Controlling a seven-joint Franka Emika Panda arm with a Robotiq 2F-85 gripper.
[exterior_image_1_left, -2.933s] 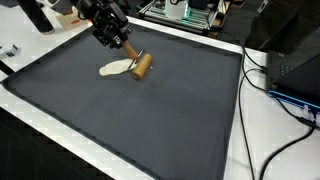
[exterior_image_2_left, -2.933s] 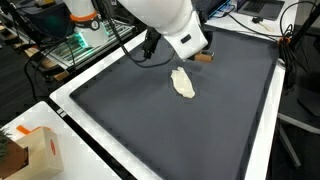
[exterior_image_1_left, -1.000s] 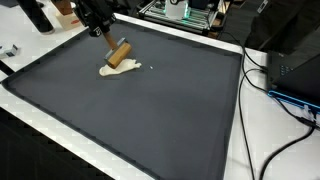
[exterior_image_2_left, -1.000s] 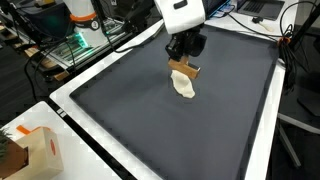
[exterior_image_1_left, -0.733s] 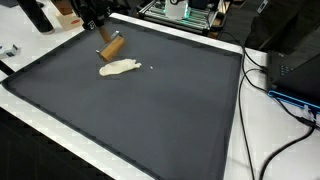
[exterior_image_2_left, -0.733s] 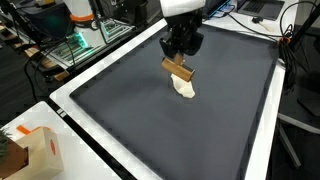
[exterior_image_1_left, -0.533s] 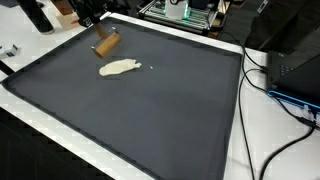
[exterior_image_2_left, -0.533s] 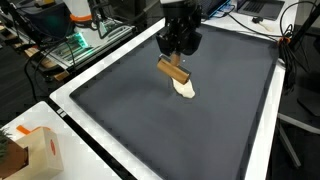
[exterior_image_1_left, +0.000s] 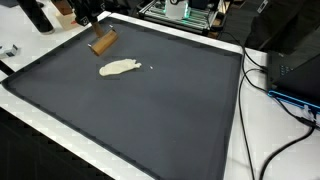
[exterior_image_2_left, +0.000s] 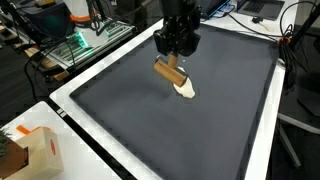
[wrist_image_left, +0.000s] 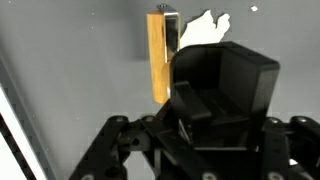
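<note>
My gripper (exterior_image_2_left: 175, 52) is shut on a wooden-handled tool (exterior_image_2_left: 169, 72) and holds it in the air above the dark mat (exterior_image_2_left: 130, 110). In an exterior view the tool (exterior_image_1_left: 103, 42) hangs near the mat's far corner, under the gripper (exterior_image_1_left: 94, 27). A flat cream-coloured patch, like dough (exterior_image_1_left: 119, 68), lies on the mat just below and beside the tool; it also shows as the dough (exterior_image_2_left: 185, 88). In the wrist view the wooden roller (wrist_image_left: 157, 55) stands upright left of the black fingers (wrist_image_left: 215, 80), with the dough (wrist_image_left: 205, 25) beyond them.
The mat (exterior_image_1_left: 150, 110) has a white border (exterior_image_1_left: 236, 120). Cables (exterior_image_1_left: 285, 95) and dark equipment lie beside it. A cardboard box (exterior_image_2_left: 35, 152) sits off a near corner, and electronics (exterior_image_1_left: 185, 12) stand behind the far edge.
The gripper has lifted the tool off the mat beside the dough and carried it up and away toward the mat's far corner. The dough has stayed in place.
</note>
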